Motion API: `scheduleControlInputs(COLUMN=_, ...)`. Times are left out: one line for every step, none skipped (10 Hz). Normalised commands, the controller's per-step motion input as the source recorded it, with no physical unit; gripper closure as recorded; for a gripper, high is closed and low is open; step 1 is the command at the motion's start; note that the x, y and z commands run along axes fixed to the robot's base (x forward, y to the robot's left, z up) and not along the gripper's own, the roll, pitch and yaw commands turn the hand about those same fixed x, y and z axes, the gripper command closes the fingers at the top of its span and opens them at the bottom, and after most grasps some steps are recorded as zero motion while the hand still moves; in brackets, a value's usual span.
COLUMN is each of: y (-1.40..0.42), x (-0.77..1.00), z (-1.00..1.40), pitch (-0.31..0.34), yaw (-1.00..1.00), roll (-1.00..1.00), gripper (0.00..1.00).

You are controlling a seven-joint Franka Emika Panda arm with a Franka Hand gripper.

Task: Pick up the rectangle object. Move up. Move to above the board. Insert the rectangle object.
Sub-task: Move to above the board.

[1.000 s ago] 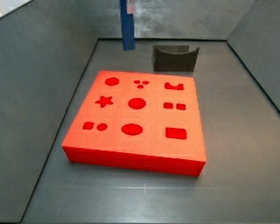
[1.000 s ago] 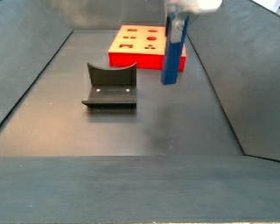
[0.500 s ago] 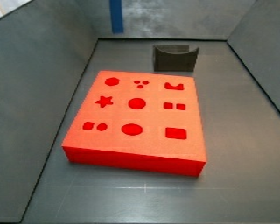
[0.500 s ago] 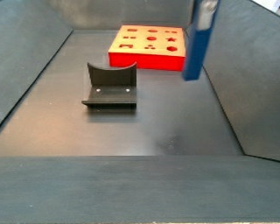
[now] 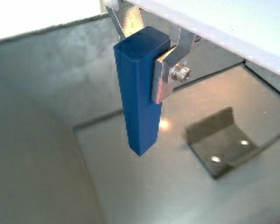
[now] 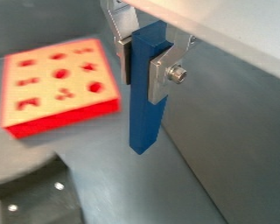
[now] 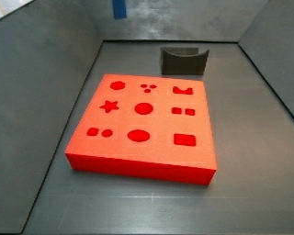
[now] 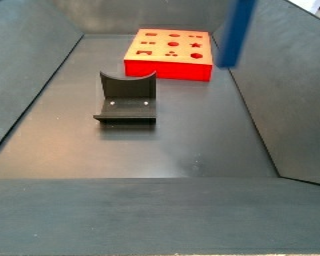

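The rectangle object, a slim blue bar, hangs upright, clamped near its top end between my silver fingers in both wrist views (image 5: 139,87) (image 6: 146,92). My gripper (image 5: 146,48) (image 6: 146,54) is shut on it, high above the floor. In the side views only the bar's lower part shows, at the top edge (image 7: 118,8) (image 8: 238,30); the gripper itself is out of frame there. The board (image 7: 143,115) (image 8: 170,52) is a red slab with shaped holes on the floor, also in a wrist view (image 6: 55,79). The bar hangs well above the floor, beside the board and not over it.
The dark grey U-shaped fixture (image 7: 183,61) (image 8: 125,97) stands on the floor beyond the board's far edge, also in a wrist view (image 5: 230,140). Grey sloping walls (image 7: 39,83) enclose the dark floor.
The gripper has risen with the blue bar; the bar has moved up out of most of both side views. The board and fixture have not moved.
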Motion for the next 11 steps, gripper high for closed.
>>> scheduleControlInputs(y=-1.00, x=0.22, z=0.25, pitch=0.052, yaw=1.00, roll=0.02, gripper=1.00)
scheduleControlInputs(y=-1.00, x=0.22, z=0.25, pitch=0.050, yaw=1.00, roll=0.01, gripper=1.00)
scheduleControlInputs(y=-1.00, x=0.22, z=0.25, pitch=0.052, yaw=1.00, roll=0.01, gripper=1.00)
scheduleControlInputs(y=-1.00, x=0.22, z=0.26, pitch=0.056, yaw=1.00, roll=0.01, gripper=1.00)
scheduleControlInputs(y=-1.00, x=0.23, z=0.26, pitch=0.061, yaw=1.00, roll=0.01, gripper=1.00)
scheduleControlInputs(y=-1.00, x=0.24, z=0.26, pitch=0.070, yaw=1.00, roll=0.01, gripper=1.00)
scheduleControlInputs(y=-1.00, x=0.24, z=0.26, pitch=0.074, yaw=1.00, roll=0.01, gripper=1.00)
scheduleControlInputs(y=-1.00, x=0.26, z=0.26, pitch=0.093, yaw=1.00, roll=0.01, gripper=1.00)
scheduleControlInputs(y=-1.00, x=0.27, z=0.26, pitch=0.106, yaw=1.00, roll=0.01, gripper=1.00)
scheduleControlInputs(y=-1.00, x=0.29, z=0.26, pitch=0.123, yaw=1.00, roll=0.02, gripper=1.00)
scheduleControlInputs(y=-1.00, x=0.33, z=0.26, pitch=0.146, yaw=1.00, roll=0.03, gripper=1.00)
